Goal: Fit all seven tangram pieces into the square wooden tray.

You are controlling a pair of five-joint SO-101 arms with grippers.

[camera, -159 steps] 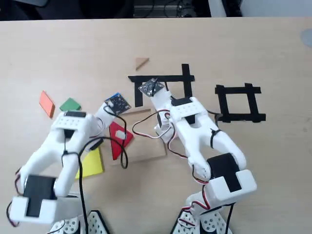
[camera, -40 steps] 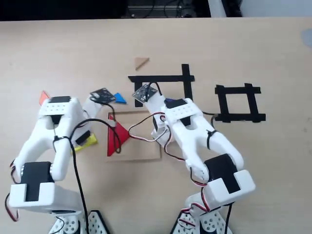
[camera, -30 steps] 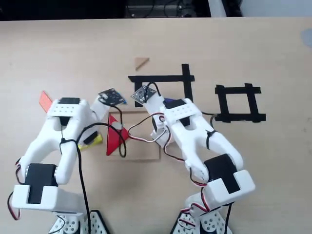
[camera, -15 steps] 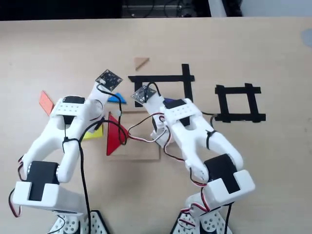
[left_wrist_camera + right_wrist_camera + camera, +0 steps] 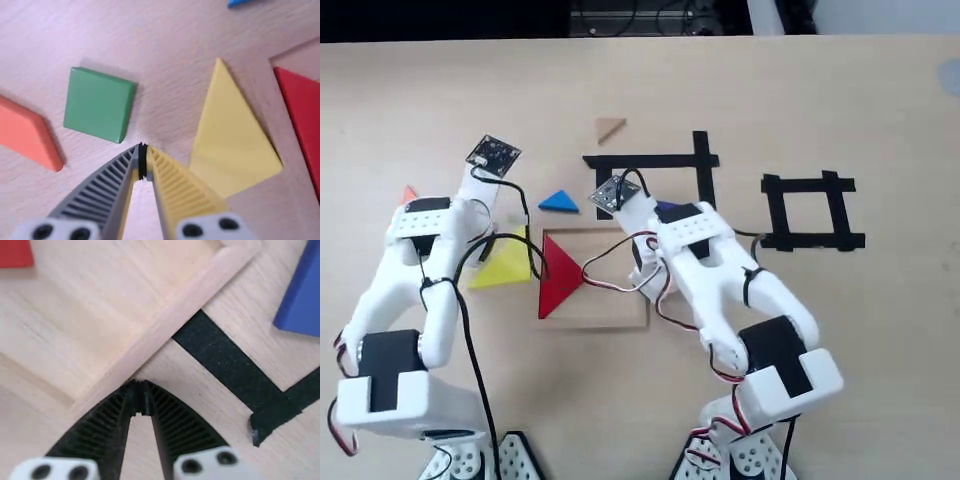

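The square wooden tray point(image 5: 600, 320) lies mid-table with a red triangle point(image 5: 558, 275) in its left part. A large yellow triangle point(image 5: 505, 260) rests flat on the table against the tray's left side. In the left wrist view my left gripper point(image 5: 142, 162) is shut and holds nothing, just above the table between the green square point(image 5: 99, 104) and the yellow triangle point(image 5: 232, 145); an orange parallelogram point(image 5: 27, 132) lies left of the green one. My right gripper point(image 5: 140, 397) is shut, holding nothing, over the tray's rim point(image 5: 170, 320) near a dark blue piece point(image 5: 302, 295).
A small blue triangle point(image 5: 558, 202) lies behind the tray and a bare wooden triangle point(image 5: 610, 128) farther back. Black tape outlines point(image 5: 810, 212) mark the table at the right, and one strip point(image 5: 225, 360) runs by the tray's corner. Loose cables hang over the tray.
The left arm has swung left, away from the tray and the small blue triangle, uncovering the yellow triangle, which now lies nearer the tray. The right arm has kept still.
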